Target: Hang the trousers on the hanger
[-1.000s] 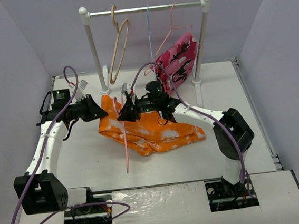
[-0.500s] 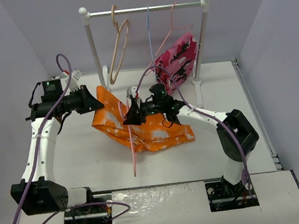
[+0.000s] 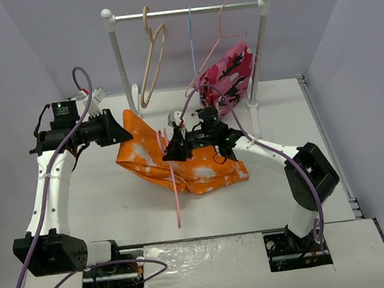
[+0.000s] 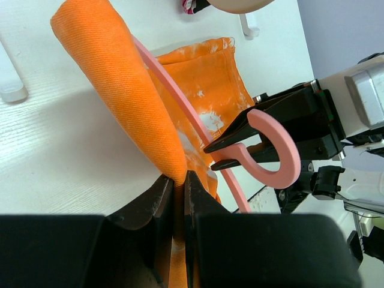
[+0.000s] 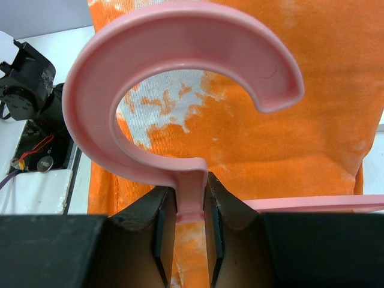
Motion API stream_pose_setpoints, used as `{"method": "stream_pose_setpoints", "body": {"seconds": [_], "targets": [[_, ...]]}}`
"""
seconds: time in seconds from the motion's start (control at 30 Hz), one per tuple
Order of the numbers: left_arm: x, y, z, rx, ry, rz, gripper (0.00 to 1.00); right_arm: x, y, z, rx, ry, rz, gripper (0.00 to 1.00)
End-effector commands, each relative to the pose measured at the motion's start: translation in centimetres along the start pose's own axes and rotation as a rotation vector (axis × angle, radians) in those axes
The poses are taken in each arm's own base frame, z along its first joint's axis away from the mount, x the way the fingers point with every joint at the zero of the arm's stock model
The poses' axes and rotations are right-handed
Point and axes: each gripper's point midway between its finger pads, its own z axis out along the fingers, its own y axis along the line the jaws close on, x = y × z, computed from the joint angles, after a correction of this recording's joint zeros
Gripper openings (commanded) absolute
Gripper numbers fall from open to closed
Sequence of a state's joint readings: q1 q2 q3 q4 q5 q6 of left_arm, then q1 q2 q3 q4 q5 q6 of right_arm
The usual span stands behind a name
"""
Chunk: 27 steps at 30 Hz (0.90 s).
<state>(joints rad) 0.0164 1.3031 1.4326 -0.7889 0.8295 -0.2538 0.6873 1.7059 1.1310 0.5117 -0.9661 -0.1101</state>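
The orange trousers with white blotches lie crumpled on the table's middle. My left gripper is shut on one edge of them and holds that fold lifted at the left; in the left wrist view the jaws pinch the orange cloth. My right gripper is shut on the stem under the pink hanger's hook, over the trousers. The hanger reaches down toward the near edge. Its arm runs beside the lifted fold, with the hook in the right gripper's fingers.
A white clothes rack stands at the back. On it hang a beige hanger, a thin light-blue hanger and a pink-red camouflage garment. Its right post is close behind my right arm. Walls close both sides.
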Motion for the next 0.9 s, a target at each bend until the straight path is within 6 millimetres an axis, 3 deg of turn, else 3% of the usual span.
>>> {"method": "stream_pose_setpoints", "body": {"seconds": [0.0,0.17,0.6,0.7,0.87], "targets": [[-1.7,-2.4,-2.4,0.035,-0.097,0.128,0.0,-6.0,0.5,-2.5,-0.004,-0.129,-0.164,0.0],[-0.7,-1.5,-2.5,0.024,-0.087,0.123,0.0,-6.5,0.0,-3.2,0.007,-0.142,-0.17,0.0],[2.1,3.8,-1.7,-0.095,-0.085,-0.004,0.0,-8.9,-0.2,-5.6,0.055,-0.159,-0.219,0.0],[1.7,3.6,-1.7,-0.073,-0.108,-0.027,0.0,-8.7,-0.3,-5.9,0.058,-0.146,-0.224,0.0],[-1.0,1.4,-3.3,-0.054,-0.171,0.016,0.0,-7.6,-0.5,-6.0,0.057,-0.134,-0.206,0.0]]}}
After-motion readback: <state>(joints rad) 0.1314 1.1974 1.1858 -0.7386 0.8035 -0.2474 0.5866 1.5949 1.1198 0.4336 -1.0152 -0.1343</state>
